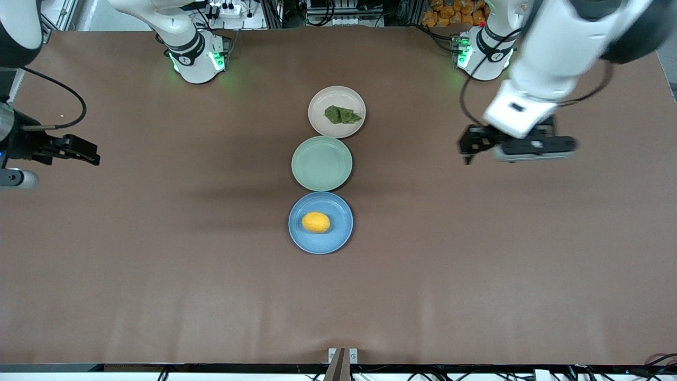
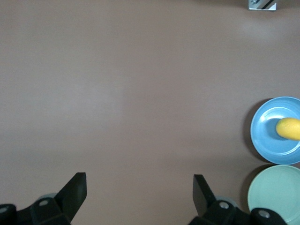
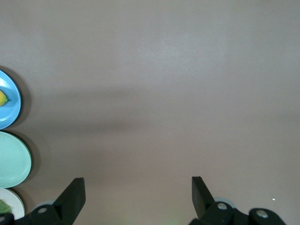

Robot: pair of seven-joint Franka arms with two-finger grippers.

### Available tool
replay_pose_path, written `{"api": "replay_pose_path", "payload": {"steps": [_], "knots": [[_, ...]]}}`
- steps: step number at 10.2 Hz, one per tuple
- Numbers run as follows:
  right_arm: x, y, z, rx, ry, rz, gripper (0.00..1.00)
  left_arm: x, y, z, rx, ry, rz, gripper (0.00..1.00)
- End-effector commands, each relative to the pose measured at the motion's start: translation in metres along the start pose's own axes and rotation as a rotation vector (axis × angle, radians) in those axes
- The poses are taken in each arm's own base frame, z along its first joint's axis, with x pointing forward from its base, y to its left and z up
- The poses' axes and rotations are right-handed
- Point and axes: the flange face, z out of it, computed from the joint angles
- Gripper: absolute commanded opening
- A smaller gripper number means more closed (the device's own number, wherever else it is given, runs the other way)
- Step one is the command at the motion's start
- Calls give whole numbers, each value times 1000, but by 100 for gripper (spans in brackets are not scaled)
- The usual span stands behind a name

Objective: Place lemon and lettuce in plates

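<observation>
A: Start with the front view. Where do the task's things lie?

B: Three round plates sit in a line down the middle of the brown matte worktop (image 1: 158, 275). The small oval yellow lemon (image 1: 316, 222) lies in the round shallow blue plate (image 1: 338, 241), the one nearest the front camera. The small dark green wrinkly lettuce leaf (image 1: 342, 115) lies in the round pale beige-pink plate (image 1: 328, 98), the one farthest from it. The pale green round plate (image 1: 321, 163) sits between the two and holds nothing.

A: And the arms?

B: The left gripper (image 1: 468, 148) hangs over bare worktop toward the left arm's end, well apart from the plates. The right gripper (image 1: 87, 153) hangs over bare worktop at the right arm's end. Neither touches anything.

A: What does the left wrist view give?

B: The left gripper (image 2: 139, 187) has its two black fingers (image 2: 75, 190) spread wide, with only brown worktop between them. The blue plate (image 2: 267, 140) with the lemon (image 2: 289, 128) shows at the picture's edge, the pale green plate (image 2: 272, 192) just beside it.

A: The right wrist view?

B: Much the same. The right gripper (image 3: 138, 190) has its black fingers (image 3: 72, 194) wide apart and holding nothing. At the edge show part of the blue plate (image 3: 11, 101) with a sliver of lemon (image 3: 2, 97), the pale green plate (image 3: 14, 159), and a corner of the beige-pink plate (image 3: 14, 201) with a bit of lettuce (image 3: 3, 205).
</observation>
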Motion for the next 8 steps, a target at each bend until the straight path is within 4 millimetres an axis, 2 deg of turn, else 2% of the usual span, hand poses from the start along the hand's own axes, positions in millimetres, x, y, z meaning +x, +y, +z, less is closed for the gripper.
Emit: {"api": "replay_pose_path", "payload": {"steps": [1,3,5,8], "knots": [[-21,2,-21,-6,30,-18,100,10,-44,-39,-23,-55,-5,100],[-31,3,-36,6,57,-27,100,16,-78,-57,-15,-85,-29,100],[-37,-2,-44,-25,78,-42,100,19,-116,-65,-13,-102,104,100],[-37,-8,-49,-75,100,-100,100,15,-151,-65,-10,-162,144,100]]}}
